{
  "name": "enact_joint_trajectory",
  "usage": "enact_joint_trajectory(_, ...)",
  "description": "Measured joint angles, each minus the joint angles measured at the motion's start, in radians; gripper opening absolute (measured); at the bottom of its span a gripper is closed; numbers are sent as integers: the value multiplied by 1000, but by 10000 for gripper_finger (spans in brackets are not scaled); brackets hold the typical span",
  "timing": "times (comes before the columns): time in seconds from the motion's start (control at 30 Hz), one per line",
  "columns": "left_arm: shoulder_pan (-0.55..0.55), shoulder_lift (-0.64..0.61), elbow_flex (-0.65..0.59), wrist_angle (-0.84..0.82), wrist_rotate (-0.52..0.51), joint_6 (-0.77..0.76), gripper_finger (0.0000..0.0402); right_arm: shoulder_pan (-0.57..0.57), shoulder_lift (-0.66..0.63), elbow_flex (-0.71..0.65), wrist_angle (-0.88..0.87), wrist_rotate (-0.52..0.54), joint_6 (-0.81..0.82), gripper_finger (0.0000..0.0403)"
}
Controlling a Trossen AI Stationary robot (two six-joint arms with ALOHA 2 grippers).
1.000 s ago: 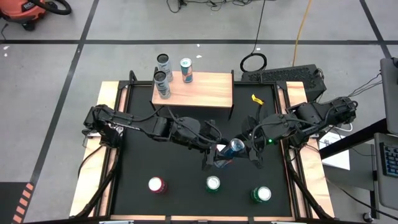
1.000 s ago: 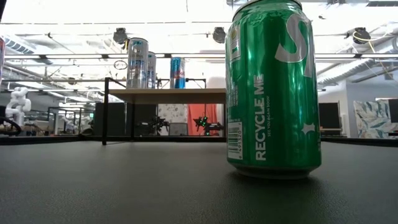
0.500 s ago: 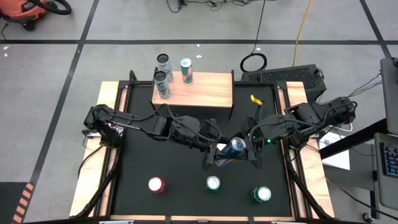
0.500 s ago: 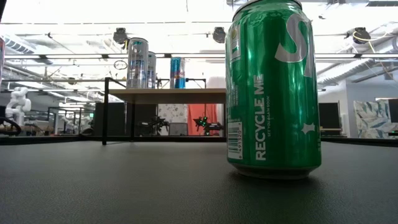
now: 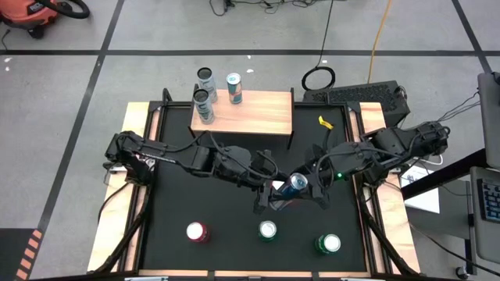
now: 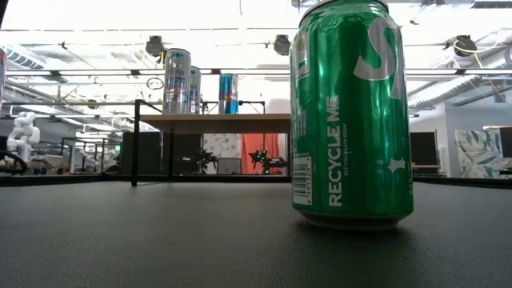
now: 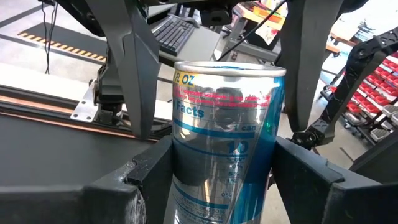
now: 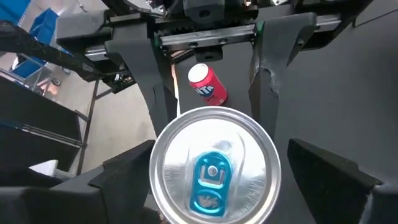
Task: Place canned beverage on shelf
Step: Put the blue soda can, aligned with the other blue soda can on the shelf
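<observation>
- Since a second ago, high view: the right gripper (image 5: 314,190) has spread its jaws and eased off the blue-and-silver can (image 5: 297,184) at mid-table, while the left gripper (image 5: 275,195) hasn't budged. Looks like a handover, right arm to left.
- High view, progress: three cans (image 5: 208,95) already crowd the 9 o'clock end of the shelf (image 5: 258,113), up at 12 o'clock on the table. A red can (image 5: 196,232) and two green cans (image 5: 268,229) wait along the 6 o'clock edge, so plenty remains.
- Low view: one green can (image 6: 352,112) fills the foreground; the shelf (image 6: 216,122) stands far behind with its cans on top. Neither arm shows.
- Left wrist view: the can (image 7: 224,137) sits squarely between the left fingers (image 7: 140,186), clenched on both sides — grasped.
- Right wrist view: the can's lid (image 8: 212,167) is dead centre, the right fingers (image 8: 329,168) standing clear either side — released. The red can (image 8: 207,84) lies beyond on the table.
</observation>
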Motion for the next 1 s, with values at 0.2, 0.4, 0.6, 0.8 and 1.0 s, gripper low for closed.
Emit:
enact_joint_trajectory(0.2, 0, 0, 0, 0, 0, -1, 237, -13, -30, 0, 86, 26, -1, 344)
enact_joint_trajectory(0.4, 0, 0, 0, 41, 0, -1, 237, -49, -59, 0, 92, 33, -4, 344)
enact_joint_trajectory(0.6, 15, -2, 0, 69, 8, 0, 237, -90, -118, 0, 140, 161, -79, 344)
enact_joint_trajectory(0.8, 45, -20, 0, 81, 12, 1, 237, -125, -200, 0, 213, 307, -175, 344)
enact_joint_trajectory(1.0, 97, -55, 0, 68, 14, 38, 237, -156, -244, 0, 200, 342, -219, 343)
